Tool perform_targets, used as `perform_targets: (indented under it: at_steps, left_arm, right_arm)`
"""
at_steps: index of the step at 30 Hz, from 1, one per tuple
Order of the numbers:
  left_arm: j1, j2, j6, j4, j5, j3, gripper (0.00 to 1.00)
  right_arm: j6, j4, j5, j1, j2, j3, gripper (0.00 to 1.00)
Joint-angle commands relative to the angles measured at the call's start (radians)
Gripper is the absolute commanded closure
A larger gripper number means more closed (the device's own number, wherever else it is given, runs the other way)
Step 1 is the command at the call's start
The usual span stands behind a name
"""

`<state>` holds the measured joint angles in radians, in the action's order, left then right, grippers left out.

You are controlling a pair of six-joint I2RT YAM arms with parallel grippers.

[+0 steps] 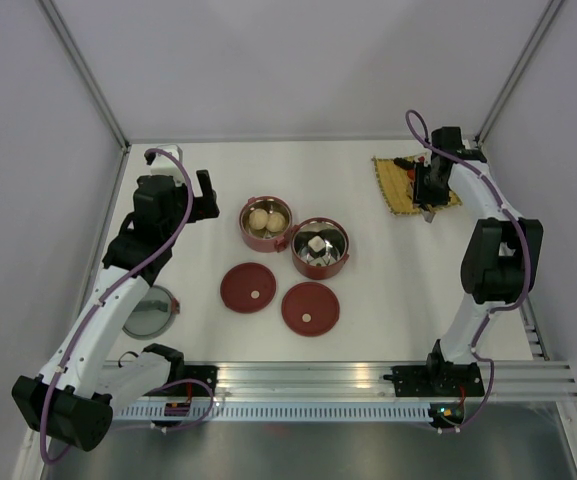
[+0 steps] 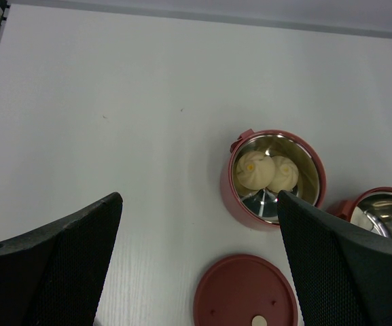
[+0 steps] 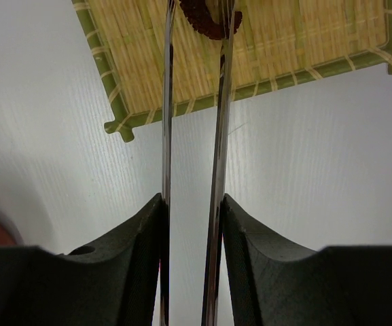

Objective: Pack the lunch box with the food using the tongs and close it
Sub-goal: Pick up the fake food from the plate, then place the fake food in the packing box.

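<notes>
The lunch box is two dark-red bowls side by side mid-table. The left bowl [image 1: 244, 225] [image 2: 227, 183] holds two pale beige balls [image 2: 263, 171]. The right bowl [image 1: 345, 255] holds white and dark bits. Two red lids [image 1: 248, 288] [image 1: 310, 307] lie flat in front of them. My left gripper [image 1: 203, 195] [image 2: 199, 197] hangs open and empty, left of the bowls. My right gripper [image 1: 428, 192] [image 3: 192, 200] is shut on the tongs [image 3: 166, 136] over the yellow woven mat [image 1: 398, 190] [image 3: 284, 47]. A dark red food piece [image 3: 209, 17] sits between the tong tips.
More small food bits [image 1: 408, 165] lie on the mat at the back right. A round grey dish [image 1: 150, 310] sits under my left arm near the table's left edge. Frame posts and walls bound the table on both sides.
</notes>
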<state>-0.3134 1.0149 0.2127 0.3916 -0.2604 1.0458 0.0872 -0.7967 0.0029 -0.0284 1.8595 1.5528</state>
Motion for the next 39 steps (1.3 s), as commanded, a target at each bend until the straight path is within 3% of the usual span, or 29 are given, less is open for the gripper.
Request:
perform_targets:
  at_steps: [1,3,7,12,17,24,29,39]
  left_arm:
    - [0.002,0.001,-0.001,-0.013,0.006,0.022,0.00]
    - [0.004,0.002,-0.001,-0.013,0.004,0.022,0.00]
    - [0.004,0.002,-0.001,-0.013,0.004,0.022,0.00]
    - [0.004,0.002,-0.001,-0.013,0.004,0.022,0.00]
    - [0.004,0.001,0.002,-0.013,0.010,0.023,0.00]
    - [0.004,-0.006,0.002,-0.014,0.007,0.022,0.00]
    - [0.004,-0.010,0.005,-0.013,0.018,0.025,0.00]
    - [0.004,-0.021,0.005,-0.014,0.016,0.025,0.00]
  right_arm:
    - [-0.041,-0.039,0.054,0.016,0.032,0.073,0.56]
    - [-0.050,-0.048,0.069,0.022,0.035,0.084,0.59]
    - [-0.050,-0.038,0.051,0.022,0.036,0.081,0.80]
    - [-0.037,-0.035,0.000,0.022,0.010,0.089,0.89]
    - [-0.015,-0.070,-0.072,0.071,-0.088,0.183,0.92]
    - [0.008,-0.188,-0.057,0.274,-0.238,0.257,0.92]
    - [0.026,-0.232,-0.153,0.410,-0.370,0.178,0.92]
    - [0.149,-0.311,-0.135,0.564,-0.534,-0.051,0.92]
